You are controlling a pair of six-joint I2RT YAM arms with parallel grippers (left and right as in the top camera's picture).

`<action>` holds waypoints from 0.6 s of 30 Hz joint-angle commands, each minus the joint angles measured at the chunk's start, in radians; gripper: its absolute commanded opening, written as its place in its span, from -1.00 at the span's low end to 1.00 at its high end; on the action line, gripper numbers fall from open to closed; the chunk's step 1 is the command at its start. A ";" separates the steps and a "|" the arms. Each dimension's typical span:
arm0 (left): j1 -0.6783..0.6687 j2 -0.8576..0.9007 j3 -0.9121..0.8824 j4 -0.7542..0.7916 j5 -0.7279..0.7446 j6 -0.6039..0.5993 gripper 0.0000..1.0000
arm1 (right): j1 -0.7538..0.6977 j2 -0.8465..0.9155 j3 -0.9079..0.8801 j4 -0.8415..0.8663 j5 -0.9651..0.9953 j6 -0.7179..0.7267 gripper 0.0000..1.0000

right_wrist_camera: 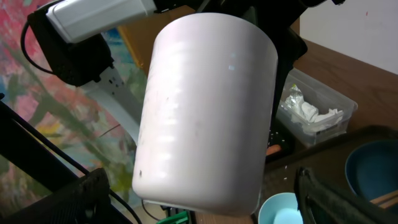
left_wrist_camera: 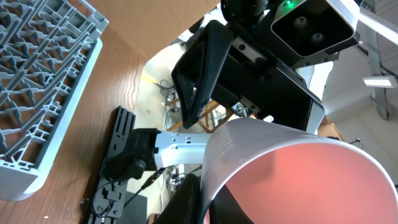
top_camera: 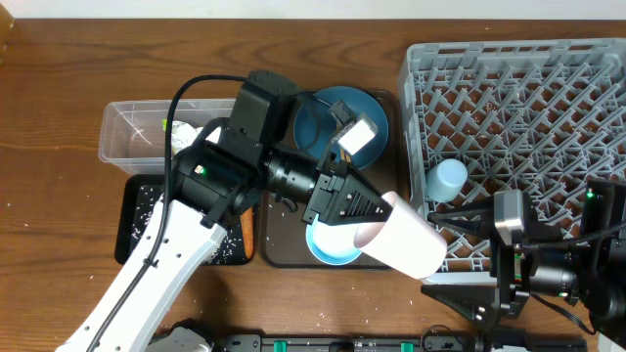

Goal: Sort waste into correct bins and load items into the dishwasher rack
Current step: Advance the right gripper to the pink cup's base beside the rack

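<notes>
My left gripper [top_camera: 377, 210] is shut on the rim of the pink cup [top_camera: 406, 244] and holds it tilted in the air, base toward the right arm. In the left wrist view, dark fingers [left_wrist_camera: 189, 199] pinch the wall of the pink cup [left_wrist_camera: 298, 174]. My right gripper [top_camera: 460, 284] is open. The right wrist view shows the pink cup [right_wrist_camera: 205, 112] between its spread fingers [right_wrist_camera: 68, 199], with gaps on both sides. Below the cup lies the light blue bowl [top_camera: 328, 252]. The dark blue dish [top_camera: 342, 122] holds chopsticks. A light blue cup [top_camera: 447, 181] lies in the dishwasher rack [top_camera: 518, 98].
The clear tub [top_camera: 137, 132] at the back left holds white tissue [top_camera: 186, 137]. In front of it, the black tray [top_camera: 142, 220] carries rice grains, and a carrot [top_camera: 247, 230] lies in it. The brown serving tray [top_camera: 284, 244] sits between the bins and the rack.
</notes>
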 commanded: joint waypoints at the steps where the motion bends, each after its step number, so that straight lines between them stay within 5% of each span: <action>1: 0.000 0.001 0.003 0.005 0.024 0.018 -0.82 | -0.009 0.013 0.006 0.007 -0.027 -0.008 0.86; 18: 0.000 0.001 0.003 0.009 0.020 0.018 -0.82 | -0.009 0.060 0.006 -0.021 -0.053 -0.008 0.86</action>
